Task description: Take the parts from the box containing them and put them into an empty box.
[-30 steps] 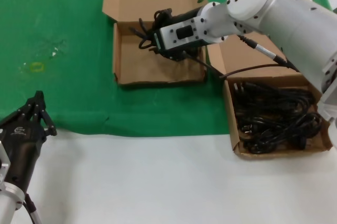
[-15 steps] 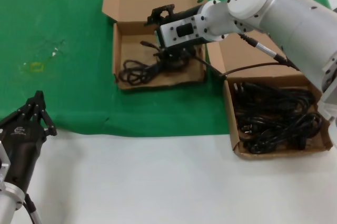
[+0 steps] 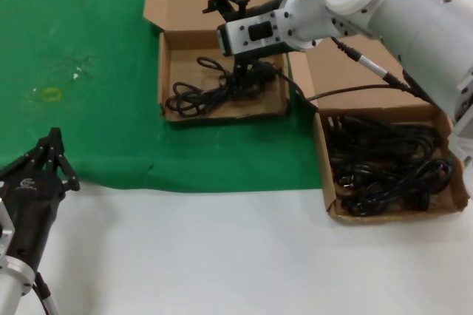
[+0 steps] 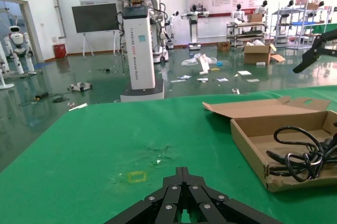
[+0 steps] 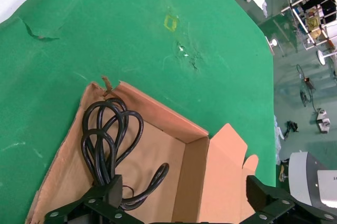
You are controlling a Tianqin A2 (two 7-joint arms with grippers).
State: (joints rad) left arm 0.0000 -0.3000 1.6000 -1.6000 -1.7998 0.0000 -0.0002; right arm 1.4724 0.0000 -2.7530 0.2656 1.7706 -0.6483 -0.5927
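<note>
I see one thin black coiled power cord lying in the wide, low brown cardboard box, its loops stretched along the tray's width toward the left wall, on the green cloth. My right gripper hangs over that tray's back edge, fingers spread apart, holding nothing. Several more black cords, too tangled to count, fill the squarish brown cardboard box on the right. My left gripper sits parked at the near left with its fingers together. Wall posters in the left wrist view are unreadable.
</note>
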